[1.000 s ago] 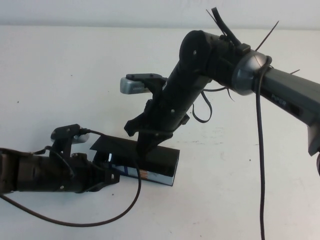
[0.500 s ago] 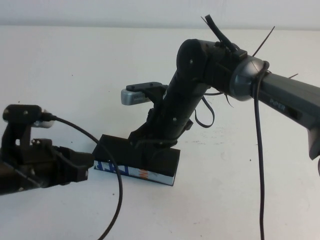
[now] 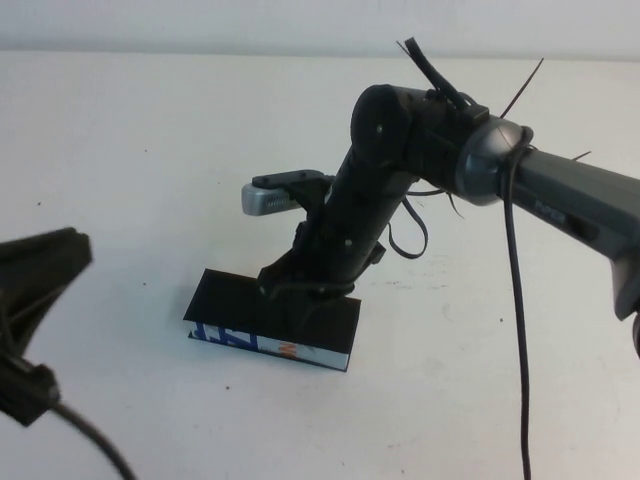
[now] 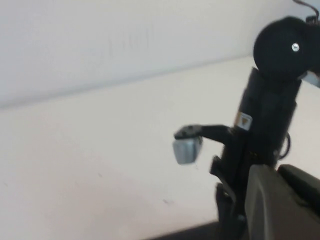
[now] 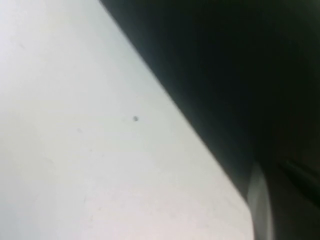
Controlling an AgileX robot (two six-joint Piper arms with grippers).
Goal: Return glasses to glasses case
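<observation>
A: Since the left arm has drawn back from the case, only a dark blurred piece of it (image 3: 35,300) shows at the near-left edge of the table (image 3: 130,140). A second ago it was reaching in at the case's left end, under a raised lid.

B: And the left gripper?

A: Its fingers are shut with nothing between them.

B: What about the case?

A: The case (image 3: 275,325) lies near the middle of the table with its black lid flat on top, white printed side facing near. A second ago the lid stood lifted at the left end; now it lies level.

B: Where are the glasses?

A: I see none anywhere on the table. My guess is that they are inside the case, though the closed lid hides the inside.

B: And on the right?

A: The right gripper (image 3: 305,300) comes down from the far right, fingers drawn fully together with nothing between them, tip on the lid just right of its middle. It has stayed there while the left arm left.

B: So what does that mean?

A: The task looks almost done: lid down, one arm away. What seems left is for the right arm to lift off.
</observation>
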